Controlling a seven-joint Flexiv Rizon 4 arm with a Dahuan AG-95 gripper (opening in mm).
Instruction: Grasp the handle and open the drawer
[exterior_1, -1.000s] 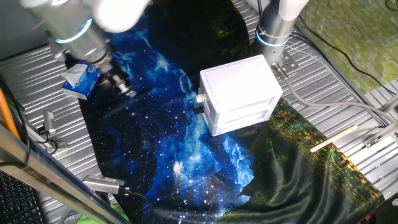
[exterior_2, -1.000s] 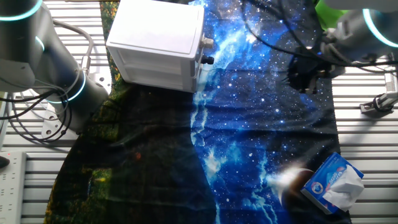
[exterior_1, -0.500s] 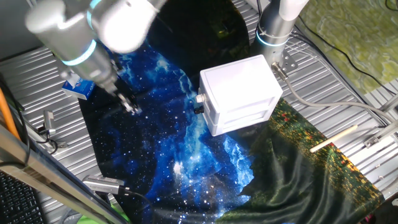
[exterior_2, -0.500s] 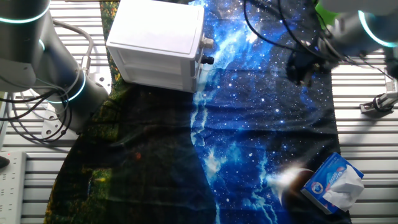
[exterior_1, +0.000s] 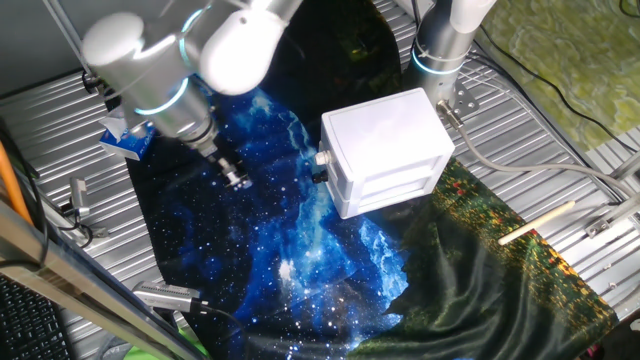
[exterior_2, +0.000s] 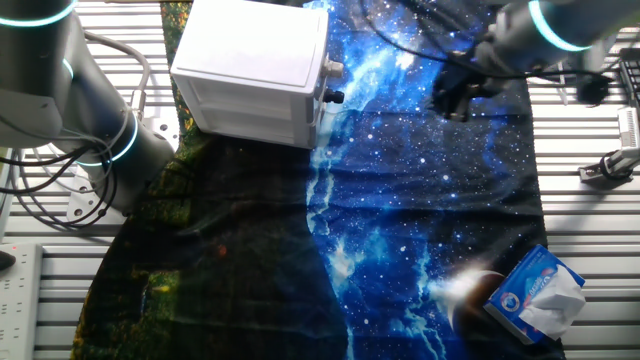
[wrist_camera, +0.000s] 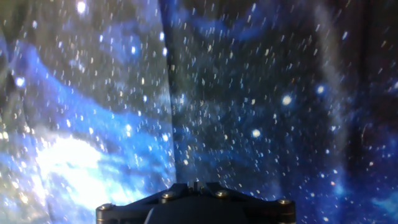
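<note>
The white cabinet stands on the starry blue cloth, and its drawer front faces left. The handle, a small whitish knob, sticks out of that front, with a dark knob just below it. In the other fixed view the cabinet is at the top left, with the handle on its right face. My gripper hangs low over the cloth, well left of the handle and apart from it. It also shows in the other fixed view. The hand view shows only cloth and the gripper's black housing; the fingers are hidden.
A blue and white tissue pack lies behind my arm; it also shows in the other fixed view. A second arm's base stands behind the cabinet. A wooden stick lies at the right. The cloth covers the ribbed metal table.
My gripper has moved across the cloth toward the cabinet, from beside the tissue pack to nearer the handle. The cabinet and drawer have not moved.
</note>
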